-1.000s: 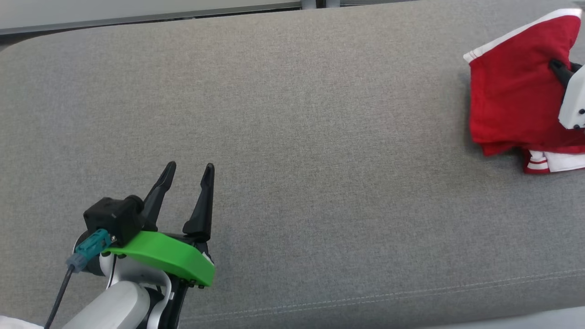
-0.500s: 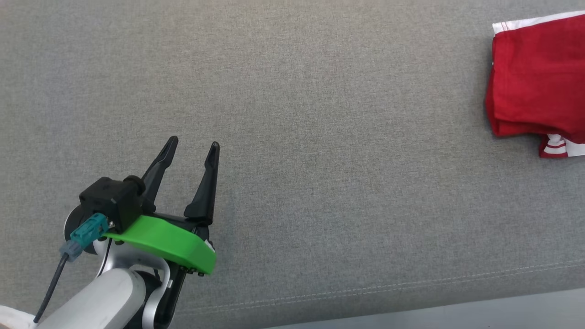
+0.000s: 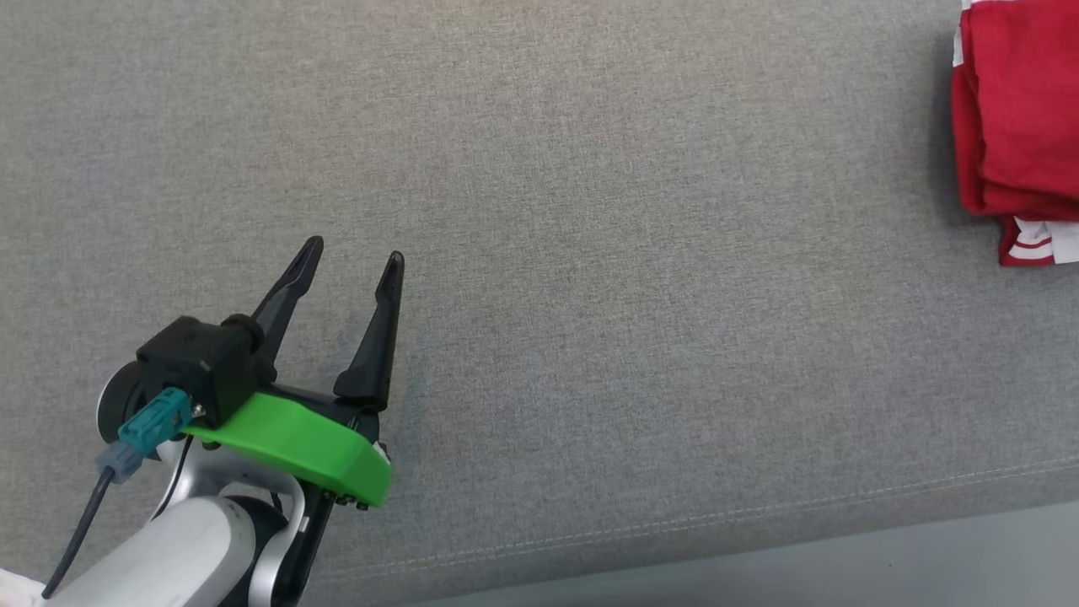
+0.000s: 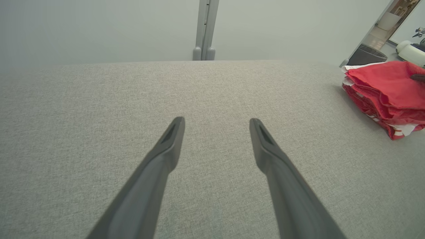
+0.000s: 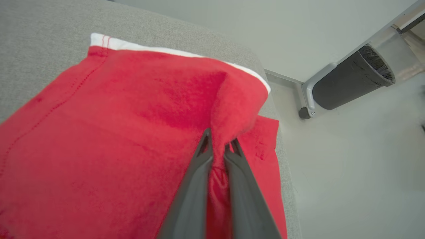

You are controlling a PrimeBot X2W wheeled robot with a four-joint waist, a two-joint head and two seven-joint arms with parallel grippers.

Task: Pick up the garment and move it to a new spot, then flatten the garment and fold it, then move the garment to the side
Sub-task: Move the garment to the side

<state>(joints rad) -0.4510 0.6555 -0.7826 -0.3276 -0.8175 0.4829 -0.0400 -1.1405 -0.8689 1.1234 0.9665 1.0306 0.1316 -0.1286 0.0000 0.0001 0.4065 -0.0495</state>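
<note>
- Head view, front-left corner of the grey fabric-covered worktop (image 3: 632, 295): the left hand (image 3: 354, 251) hovers low over bare fabric. Its two dark fingers are spread wide with nothing between them. It is probably parked there to stay out of the other arm's way.
- A broad stretch of worktop separates that hand from the cloth.
- Right wrist view: the right hand (image 5: 220, 136) is pinched almost closed on a raised ridge of the folded red garment with white trim (image 5: 132, 132), and the cloth tents up between its fingers.
- The garment lies in stacked layers by the right edge, toward the far-right corner. Folding looks done, and this looks like the move to the side.
- Gripping only the top layer could pull the fold open.
</note>
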